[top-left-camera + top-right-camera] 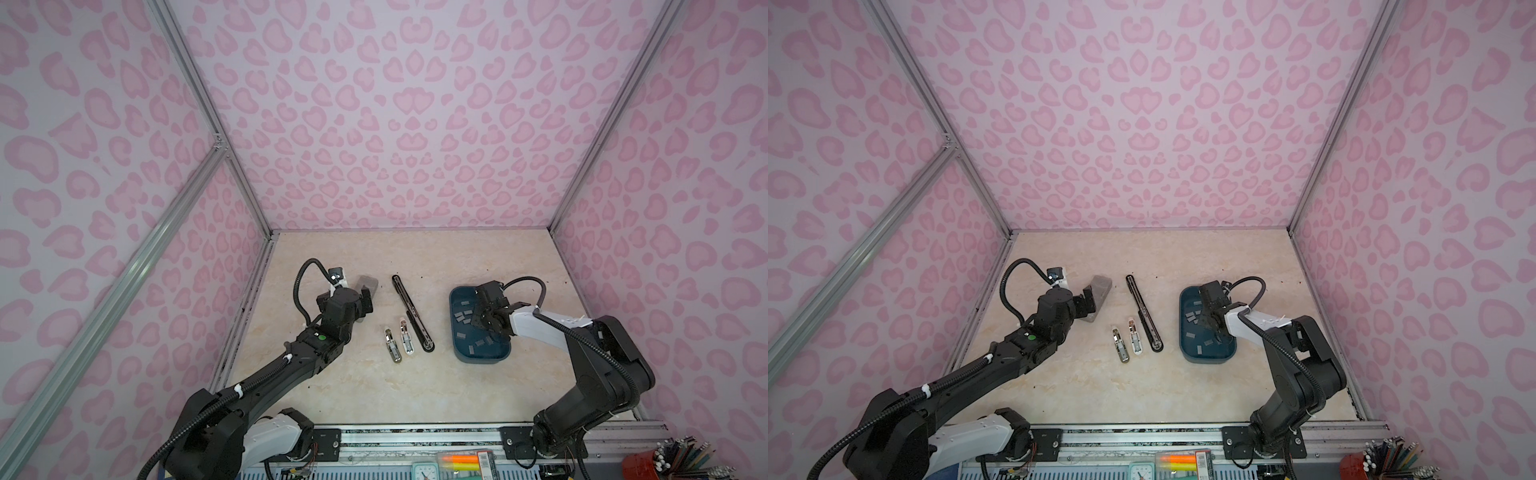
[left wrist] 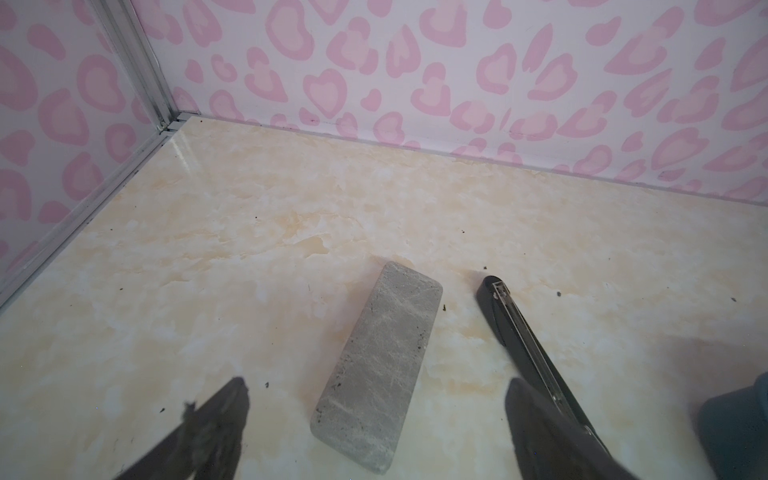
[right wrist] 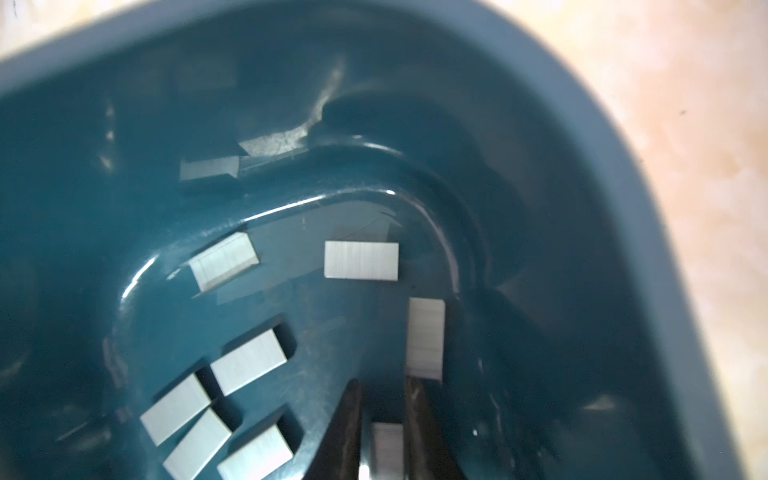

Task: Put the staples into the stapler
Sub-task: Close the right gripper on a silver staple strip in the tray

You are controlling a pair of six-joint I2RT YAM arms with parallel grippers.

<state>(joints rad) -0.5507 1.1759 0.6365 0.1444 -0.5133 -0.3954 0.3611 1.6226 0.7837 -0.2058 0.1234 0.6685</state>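
Observation:
The black stapler (image 1: 411, 316) (image 1: 1144, 313) lies opened out flat mid-table, its channel facing up (image 2: 523, 332). Several grey strips of staples (image 1: 482, 343) (image 1: 1207, 343) (image 3: 360, 260) lie loose in a teal tray (image 1: 478, 361) (image 3: 582, 124). My right gripper (image 1: 482, 322) (image 3: 382, 384) reaches down into the tray, its fingers part open around one staple strip (image 3: 387, 446). My left gripper (image 1: 365, 305) (image 2: 376, 386) hangs wide open above the near end of a grey speckled block (image 2: 382, 365), left of the stapler, holding nothing.
Two small metal stapler parts (image 1: 392, 345) (image 1: 406, 336) lie just left of the stapler's near end. The grey block (image 1: 368, 284) sits at the back left. Pink patterned walls enclose the table on three sides.

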